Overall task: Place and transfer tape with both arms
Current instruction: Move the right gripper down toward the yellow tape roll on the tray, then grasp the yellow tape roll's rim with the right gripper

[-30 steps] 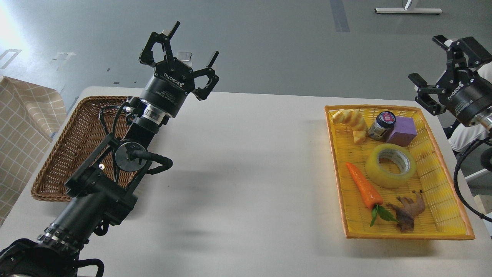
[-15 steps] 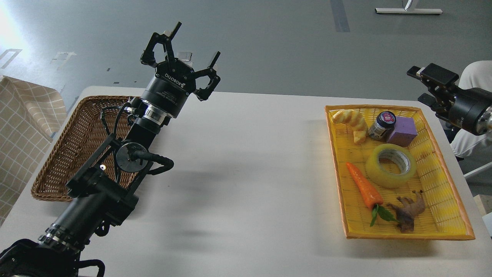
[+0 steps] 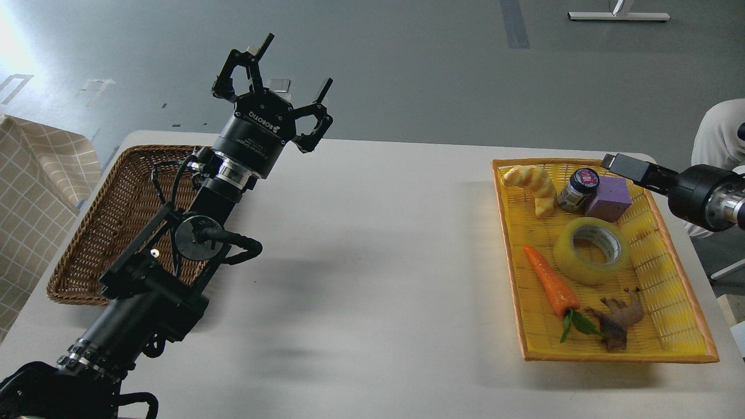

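Observation:
The tape (image 3: pixel 592 251), a wide translucent yellow roll with a pale printed core, lies flat in the yellow tray (image 3: pixel 611 355) at the right, between a carrot and a purple block. My left gripper (image 3: pixel 278 78) is open and empty, raised over the table's far left edge, far from the tape. My right gripper (image 3: pixel 624 166) comes in from the right, low over the tray's far right corner, just above and right of the purple block. It is seen side-on, so its fingers cannot be told apart.
The tray also holds a croissant (image 3: pixel 531 182), a small jar (image 3: pixel 579 188), the purple block (image 3: pixel 609 198), a carrot (image 3: pixel 550 280) and a brown toy animal (image 3: pixel 619 318). A brown wicker basket (image 3: pixel 110 227) sits at the left under my left arm.
My right gripper has swung down and left, from high beside the tray to low over its far right corner, turning side-on. The left arm and the tape have not moved.

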Tool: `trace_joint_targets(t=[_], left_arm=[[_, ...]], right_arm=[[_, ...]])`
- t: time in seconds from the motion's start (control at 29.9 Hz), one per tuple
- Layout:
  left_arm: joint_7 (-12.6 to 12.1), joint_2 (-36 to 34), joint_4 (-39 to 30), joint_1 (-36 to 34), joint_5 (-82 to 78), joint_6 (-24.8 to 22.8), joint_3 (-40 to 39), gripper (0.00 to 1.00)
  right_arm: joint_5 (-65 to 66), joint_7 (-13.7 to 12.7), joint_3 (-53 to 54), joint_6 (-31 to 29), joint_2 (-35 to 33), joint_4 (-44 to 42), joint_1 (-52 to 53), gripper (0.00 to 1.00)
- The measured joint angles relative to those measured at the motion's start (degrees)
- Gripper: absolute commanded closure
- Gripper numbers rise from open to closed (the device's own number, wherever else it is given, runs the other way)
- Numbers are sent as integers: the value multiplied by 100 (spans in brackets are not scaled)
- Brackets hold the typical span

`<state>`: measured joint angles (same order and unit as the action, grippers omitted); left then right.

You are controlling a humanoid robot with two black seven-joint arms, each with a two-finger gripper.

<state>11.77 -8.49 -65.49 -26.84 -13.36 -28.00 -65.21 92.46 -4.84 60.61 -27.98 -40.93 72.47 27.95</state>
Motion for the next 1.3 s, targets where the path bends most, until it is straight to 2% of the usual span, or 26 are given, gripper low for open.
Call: trace_joint_targets(t=[0.64,1.3], left_arm=[[9,-9,1,-11,8,0,-11,2],[9,-18,1,4,9,0,-52,2]], right_arm=[[1879,1,-455,-2,-119,96,-445,6],[2191,0,-491,-3,118,25,-694,21]])
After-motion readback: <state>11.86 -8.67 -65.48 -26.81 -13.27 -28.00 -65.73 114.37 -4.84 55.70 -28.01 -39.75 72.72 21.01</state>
